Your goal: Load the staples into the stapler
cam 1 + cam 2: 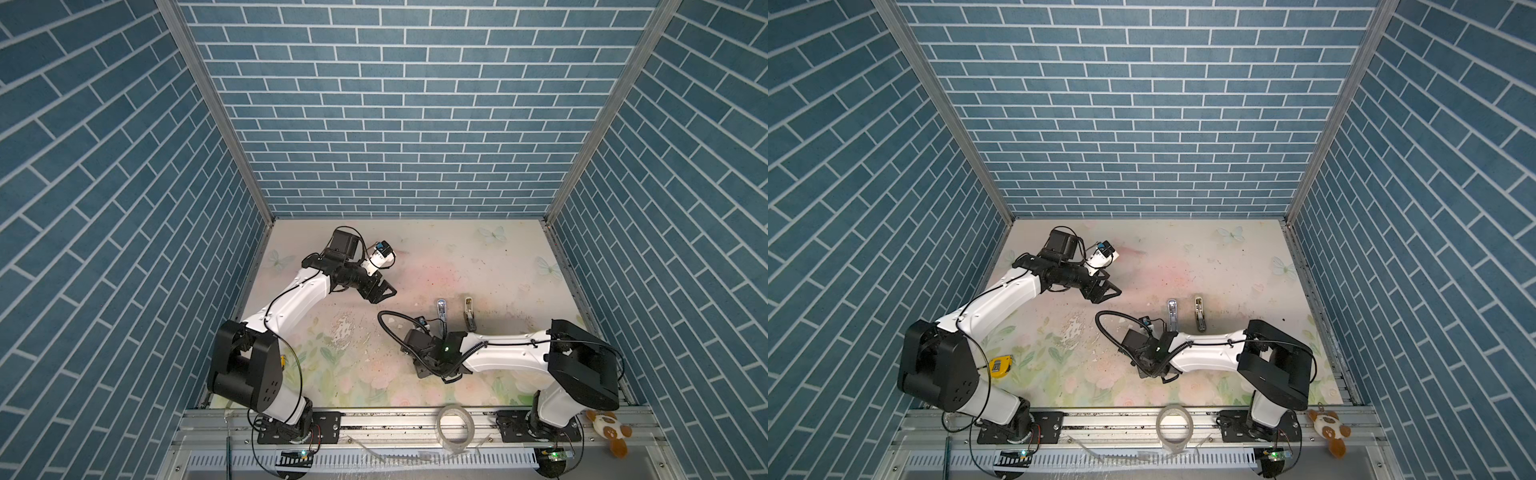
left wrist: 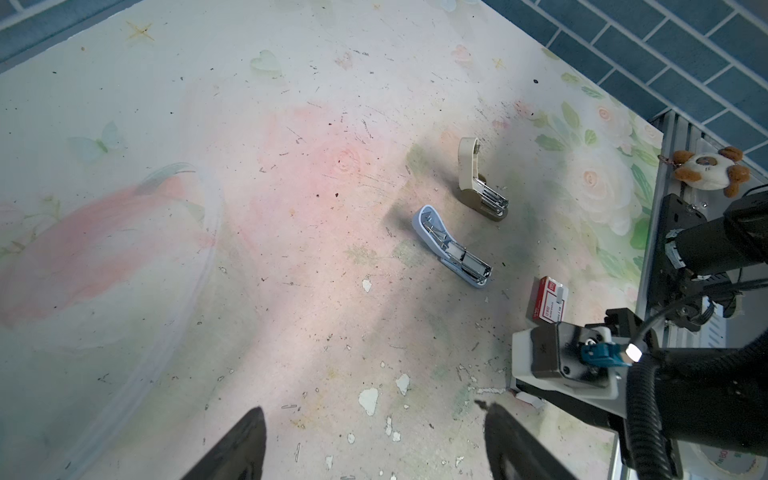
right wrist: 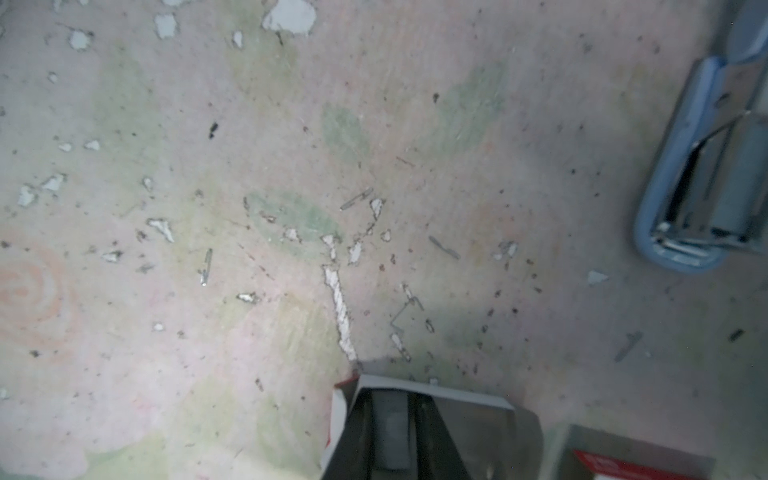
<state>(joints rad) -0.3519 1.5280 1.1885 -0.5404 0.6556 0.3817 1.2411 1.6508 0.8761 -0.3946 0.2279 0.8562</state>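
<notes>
Left gripper (image 1: 391,289) (image 1: 1117,289) (image 2: 374,409) raised off the surface (image 1: 457,257), well apart from everything. Jaws spread wide, empty.

Right gripper (image 3: 392,399) low over the surface, near the blue stapler (image 3: 698,166). Jaws drawn almost together inside the open end of a white-and-red box (image 3: 419,392), pinched on a grey strip of staples (image 3: 390,436) lying in it. Blurred there; rest of the contents not readable. Gripper and box hidden under the right wrist in both top views.

Second box (image 2: 548,299) (image 3: 631,463) just beside, also red and white, with a pale piece poking from one end in the left wrist view. Contents not discernible.

Blue stapler (image 1: 441,309) (image 1: 1172,311) (image 2: 451,249) hinged open, lid swung back, channel facing up with pale grey blocks in it; staples or pusher, cannot tell. Beige stapler (image 1: 468,311) (image 1: 1199,318) (image 2: 482,187) near it but not touching, to the right in both top views, lid standing up, silvery channel exposed, fill unclear.

Stray wire bits (image 3: 205,266) scattered over the scuffed floral print.

On the front rail, a tape roll (image 1: 456,428) (image 1: 1174,424) and a plush toy (image 1: 609,428) (image 1: 1329,430) (image 2: 710,170). By the left arm's base, a yellow tape measure (image 1: 1000,365).
</notes>
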